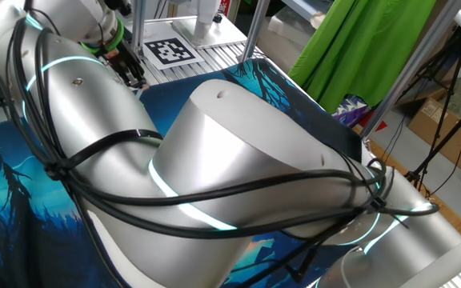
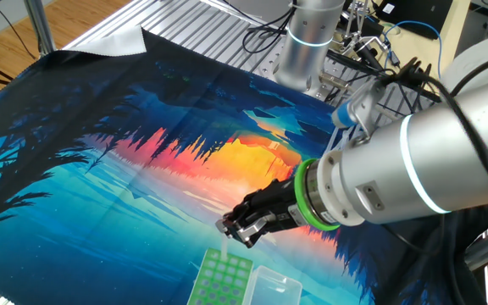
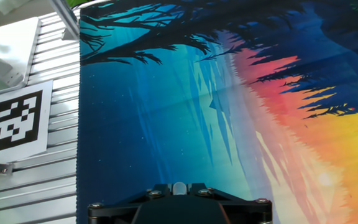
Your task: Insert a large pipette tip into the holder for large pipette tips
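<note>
In the other fixed view my gripper [image 2: 235,230] hangs well above the near edge of the mat, right over the holder for large pipette tips [image 2: 224,280], a small box with a bright green perforated top. The jaws are shut on the large pipette tip [image 2: 215,253], a whitish cone that points down to the holder's far left corner. I cannot tell whether its point is in a hole. In the hand view the tip's round whitish end [image 3: 179,188] shows between the black fingers. In one fixed view the gripper [image 1: 130,70] is small at the top left, and the arm hides the holder.
A clear plastic tub [image 2: 274,287] stands right next to the green holder. A colourful forest-print mat [image 2: 142,169] covers the table. A black-and-white marker [image 3: 11,121] lies on the ribbed metal beside the mat. A second arm's base [image 2: 307,42] stands at the back.
</note>
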`<state>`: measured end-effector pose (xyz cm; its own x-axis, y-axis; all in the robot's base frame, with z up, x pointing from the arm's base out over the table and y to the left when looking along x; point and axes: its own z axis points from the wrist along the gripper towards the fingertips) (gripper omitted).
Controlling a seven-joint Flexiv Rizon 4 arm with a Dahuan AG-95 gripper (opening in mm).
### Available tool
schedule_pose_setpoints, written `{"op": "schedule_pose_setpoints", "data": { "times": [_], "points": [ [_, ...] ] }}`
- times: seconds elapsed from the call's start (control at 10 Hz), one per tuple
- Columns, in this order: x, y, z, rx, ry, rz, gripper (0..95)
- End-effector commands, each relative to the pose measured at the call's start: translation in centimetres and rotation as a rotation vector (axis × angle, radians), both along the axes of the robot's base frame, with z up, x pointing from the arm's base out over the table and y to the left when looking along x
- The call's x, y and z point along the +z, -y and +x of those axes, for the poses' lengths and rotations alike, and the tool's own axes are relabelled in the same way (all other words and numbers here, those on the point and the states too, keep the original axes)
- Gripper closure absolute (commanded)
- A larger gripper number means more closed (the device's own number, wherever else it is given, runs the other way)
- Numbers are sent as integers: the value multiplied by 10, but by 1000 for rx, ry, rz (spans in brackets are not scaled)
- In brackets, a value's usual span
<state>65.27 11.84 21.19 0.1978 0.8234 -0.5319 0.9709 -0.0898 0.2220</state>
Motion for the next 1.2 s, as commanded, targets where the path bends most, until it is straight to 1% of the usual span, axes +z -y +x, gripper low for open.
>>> {"op": "schedule_pose_setpoints", "data": {
  "times": [0.1, 0.2, 0.4, 0.5, 0.6, 0.7, 0.9, 1.0, 1.1, 1.2],
  "points": [
    [-5, 1, -1, 3, -4, -1, 950],
    [-5, 1, -1, 0, -1, -2, 950],
    [-7, 0, -1, -23, 18, -7, 950],
    [-7, 0, -1, -25, 20, -8, 950],
    [-7, 0, -1, -29, 23, -8, 760],
    [-7, 0, -1, -32, 23, -6, 760],
    [-7, 0, -1, -35, 23, -4, 380],
    [-7, 0, -1, -31, 13, 20, 380],
    [-7, 0, -1, -23, -3, 59, 380],
    [-7, 0, -1, -24, -15, 72, 380]
  ]
}}
